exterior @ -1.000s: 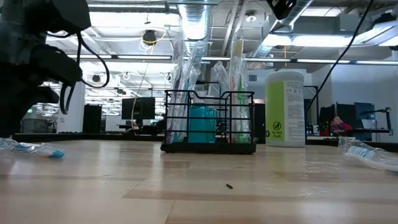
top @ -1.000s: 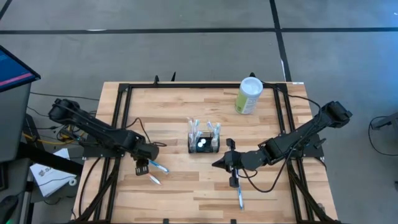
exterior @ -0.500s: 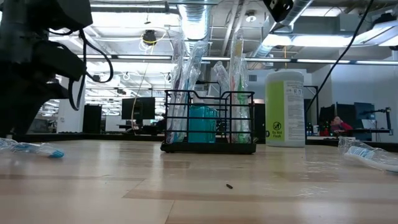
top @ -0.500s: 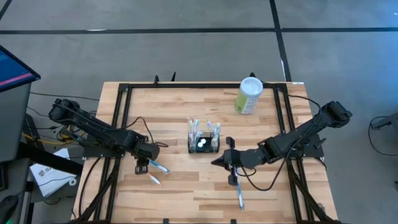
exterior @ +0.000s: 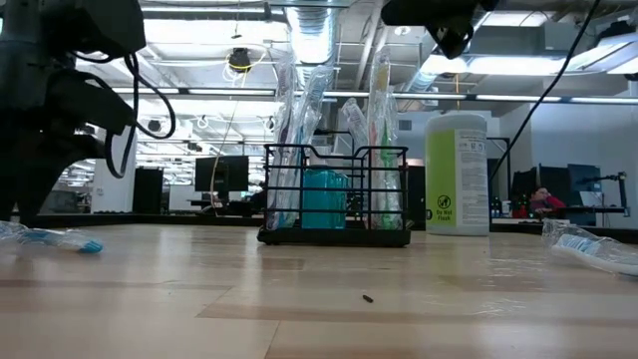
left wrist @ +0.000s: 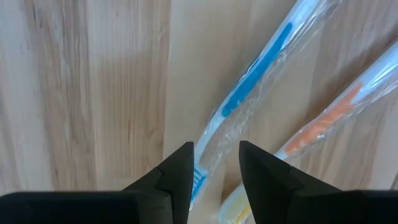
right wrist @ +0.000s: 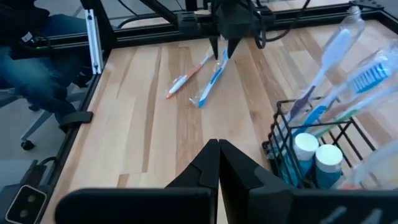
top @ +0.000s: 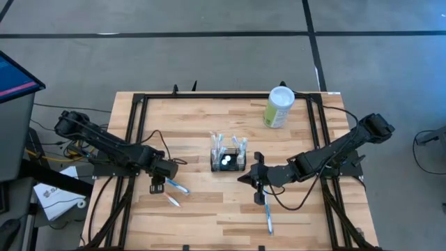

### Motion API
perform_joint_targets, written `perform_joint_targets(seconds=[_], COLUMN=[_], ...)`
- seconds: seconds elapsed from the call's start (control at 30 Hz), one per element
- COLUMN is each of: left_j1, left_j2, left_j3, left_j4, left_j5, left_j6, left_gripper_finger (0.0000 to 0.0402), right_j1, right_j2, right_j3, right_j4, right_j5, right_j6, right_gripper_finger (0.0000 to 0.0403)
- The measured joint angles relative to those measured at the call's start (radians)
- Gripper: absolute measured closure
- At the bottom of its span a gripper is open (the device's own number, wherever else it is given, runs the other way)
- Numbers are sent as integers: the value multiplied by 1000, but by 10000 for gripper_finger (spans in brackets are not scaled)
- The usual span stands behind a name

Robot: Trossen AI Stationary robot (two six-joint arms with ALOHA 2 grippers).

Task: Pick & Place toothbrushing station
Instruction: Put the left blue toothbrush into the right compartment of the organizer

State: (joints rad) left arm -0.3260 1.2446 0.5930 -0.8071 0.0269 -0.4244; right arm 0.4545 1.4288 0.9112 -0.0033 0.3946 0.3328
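Since a second ago, the right claw (top: 256, 176) has lowered slightly toward the blue toothbrush (top: 268, 219) below it, fingers pressed together and holding nothing. At the centre of the wooden surface (top: 202, 132) stands the toothbrushing station (top: 228, 160), a black wire caddy (wrapped brushes upright inside). To its left, the left claw (top: 159, 187) points down, fingers apart, straddling a wrapped blue-handled toothbrush (left wrist: 249, 99); an orange-handled toothbrush (left wrist: 323, 121) lies just beside. A pale-green canister (top: 279, 107) stands near the far edge.

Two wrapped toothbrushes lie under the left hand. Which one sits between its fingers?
The blue-handled toothbrush: the left hand hangs open with that brush running between its fingers. The orange-handled toothbrush lies beside it, outside the gap.
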Motion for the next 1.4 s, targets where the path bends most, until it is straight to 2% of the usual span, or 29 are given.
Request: perform_joint_targets(seconds=[0.17, 0.4, 0.57, 0.73, 0.93, 1.17, 1.4], left_j1=[0, 0, 0, 0, 0, 0, 0], left_j2=[9, 115, 142, 130, 120, 119, 119], left_j3=[0, -18, -13, -15, -17, -10, 71], left_j4=[3, 4, 11, 17, 30, 16, 1], left_j5=[-1, 47, 50, 43, 61, 88, 130], left_j6=[0, -4, -2, -6, -22, -55, -97], left_gripper_finger=[279, 278, 283, 313, 388, 398, 399], right_j1=[0, 2, -5, -5, -5, -5, -5], right_j2=[0, 0, 0, 0, 0, 0, 0], right_j3=[0, 0, 0, 0, 0, 0, 0], right_j4=[0, 0, 0, 3, 3, 4, 4], right_j5=[0, 0, 0, 0, 0, 0, -3], right_j6=[0, -2, -2, -2, -2, -1, -43], right_gripper_finger=[403, 403, 403, 403, 403, 403, 403])
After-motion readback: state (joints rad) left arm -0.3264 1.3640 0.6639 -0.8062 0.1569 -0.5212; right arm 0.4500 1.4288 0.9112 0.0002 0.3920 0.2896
